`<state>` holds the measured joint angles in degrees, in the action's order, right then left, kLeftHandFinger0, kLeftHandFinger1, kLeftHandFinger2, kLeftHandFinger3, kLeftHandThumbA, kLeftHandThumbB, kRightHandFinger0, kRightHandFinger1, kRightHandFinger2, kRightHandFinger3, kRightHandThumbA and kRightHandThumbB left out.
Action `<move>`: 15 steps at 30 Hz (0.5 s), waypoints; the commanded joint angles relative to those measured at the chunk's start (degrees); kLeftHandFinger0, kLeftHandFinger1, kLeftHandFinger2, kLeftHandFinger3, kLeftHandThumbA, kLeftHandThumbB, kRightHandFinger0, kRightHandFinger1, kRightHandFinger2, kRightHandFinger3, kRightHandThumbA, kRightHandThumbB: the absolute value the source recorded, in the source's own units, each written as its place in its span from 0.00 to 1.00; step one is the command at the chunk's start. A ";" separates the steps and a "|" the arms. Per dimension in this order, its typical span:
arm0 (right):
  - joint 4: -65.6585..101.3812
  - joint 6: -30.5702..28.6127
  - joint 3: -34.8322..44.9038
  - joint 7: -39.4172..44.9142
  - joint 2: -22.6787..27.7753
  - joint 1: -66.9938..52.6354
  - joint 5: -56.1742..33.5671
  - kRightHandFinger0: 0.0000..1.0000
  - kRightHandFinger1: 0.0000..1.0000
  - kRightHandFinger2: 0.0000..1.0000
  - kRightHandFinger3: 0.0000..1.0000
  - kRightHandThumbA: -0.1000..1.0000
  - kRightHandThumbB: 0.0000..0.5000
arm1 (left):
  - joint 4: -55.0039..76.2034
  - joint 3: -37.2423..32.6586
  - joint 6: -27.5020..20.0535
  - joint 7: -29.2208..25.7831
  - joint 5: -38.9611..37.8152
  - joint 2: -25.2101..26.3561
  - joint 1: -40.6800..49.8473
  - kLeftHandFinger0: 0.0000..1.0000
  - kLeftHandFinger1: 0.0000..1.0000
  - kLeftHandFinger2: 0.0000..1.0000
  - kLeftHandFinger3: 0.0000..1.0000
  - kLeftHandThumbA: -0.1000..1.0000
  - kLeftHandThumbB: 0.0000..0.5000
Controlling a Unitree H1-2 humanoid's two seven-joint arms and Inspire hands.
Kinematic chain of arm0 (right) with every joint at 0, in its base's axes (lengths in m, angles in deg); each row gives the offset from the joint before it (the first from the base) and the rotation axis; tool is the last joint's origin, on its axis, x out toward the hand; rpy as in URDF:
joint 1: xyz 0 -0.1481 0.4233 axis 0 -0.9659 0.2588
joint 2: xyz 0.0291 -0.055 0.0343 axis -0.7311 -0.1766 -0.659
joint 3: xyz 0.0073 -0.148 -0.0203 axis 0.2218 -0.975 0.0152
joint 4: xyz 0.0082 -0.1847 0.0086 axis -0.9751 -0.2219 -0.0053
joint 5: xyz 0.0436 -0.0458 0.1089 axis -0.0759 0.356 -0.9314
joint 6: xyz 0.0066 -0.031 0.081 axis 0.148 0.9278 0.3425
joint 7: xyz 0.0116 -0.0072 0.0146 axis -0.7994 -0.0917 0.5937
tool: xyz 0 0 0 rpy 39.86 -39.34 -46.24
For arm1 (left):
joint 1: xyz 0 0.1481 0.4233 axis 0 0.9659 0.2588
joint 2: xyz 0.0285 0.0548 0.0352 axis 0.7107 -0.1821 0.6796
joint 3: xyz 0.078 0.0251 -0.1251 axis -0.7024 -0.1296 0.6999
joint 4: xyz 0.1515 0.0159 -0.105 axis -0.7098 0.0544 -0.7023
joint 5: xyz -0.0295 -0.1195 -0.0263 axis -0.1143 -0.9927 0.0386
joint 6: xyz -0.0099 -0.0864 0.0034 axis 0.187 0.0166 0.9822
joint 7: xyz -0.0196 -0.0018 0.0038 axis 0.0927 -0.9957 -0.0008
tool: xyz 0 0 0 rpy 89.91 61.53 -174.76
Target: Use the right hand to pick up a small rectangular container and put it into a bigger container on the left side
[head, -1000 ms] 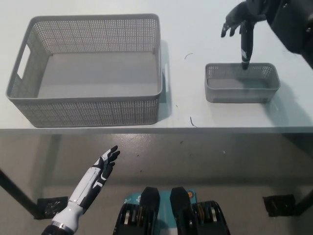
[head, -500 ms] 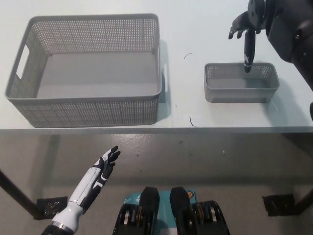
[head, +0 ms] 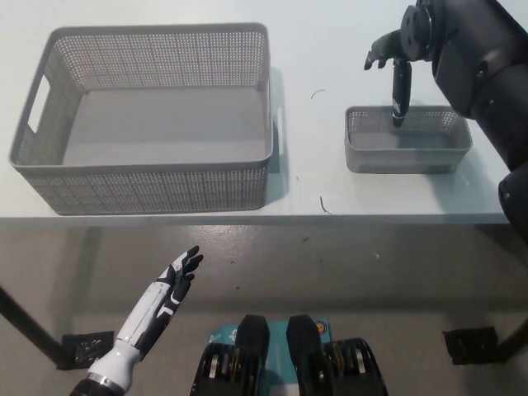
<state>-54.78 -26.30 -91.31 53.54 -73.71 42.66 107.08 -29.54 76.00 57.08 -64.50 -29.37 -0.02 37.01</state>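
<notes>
1. Head view, looking steeply down onto a pale table (head: 330, 41) whose front edge runs across the middle of the picture, with grey floor below it.
2. The small rectangular container (head: 407, 140), a grey perforated basket, sits on the right part of the table, close to the front edge and upright.
3. The bigger container (head: 148, 115), a large grey perforated basket with a handle slot in its left wall, stands on the left part of the table, well apart from the small one, and nothing lies inside it.
4. The black right hand (head: 394, 70) hangs over the far rim of the small rectangular container, the black arm coming in from the upper right.
5. One of its fingers (head: 401, 95) points straight down, the tip reaching to about the far wall of the small basket; whether it touches the mesh I cannot tell from here.
6. The other fingers are spread out to the left above the table, so the hand is apart and grips nothing.
7. The small basket rests flat on the table, not lifted.
8. The white left hand (head: 177, 280) rests low at the lower left, in front of the table edge and over the floor, fingers stretched out and slightly fanned, holding nothing.
9. Two thin dark threads lie on the table between the baskets, one (head: 318, 93) farther back and one (head: 324, 205) near the front edge.
</notes>
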 commanded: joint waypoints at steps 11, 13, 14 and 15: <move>-3.58 0.37 2.00 -0.19 -0.06 2.11 -0.62 1.00 1.00 1.00 1.00 1.00 0.79 | 1.19 0.35 -2.10 0.59 -0.32 0.72 -1.29 1.00 1.00 1.00 1.00 1.00 0.65; -3.61 -0.35 1.43 -1.02 0.00 1.89 0.05 1.00 1.00 1.00 1.00 1.00 0.80 | 1.26 0.40 -1.88 0.42 -0.21 0.61 -1.28 1.00 1.00 1.00 1.00 1.00 0.66; -3.51 0.16 1.59 -1.91 0.04 1.56 0.00 1.00 1.00 1.00 1.00 1.00 0.80 | 1.29 0.40 -1.85 0.34 -0.19 0.49 -1.29 1.00 1.00 1.00 1.00 1.00 0.66; -3.41 0.18 1.59 -2.65 0.10 1.25 0.07 1.00 1.00 1.00 1.00 1.00 0.83 | 1.36 0.39 -1.79 0.36 -0.22 0.47 -1.28 1.00 1.00 1.00 1.00 1.00 0.66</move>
<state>-58.24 -26.15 -90.08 52.91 -73.99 41.97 106.68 -29.53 76.03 57.08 -64.50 -29.38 -0.02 36.99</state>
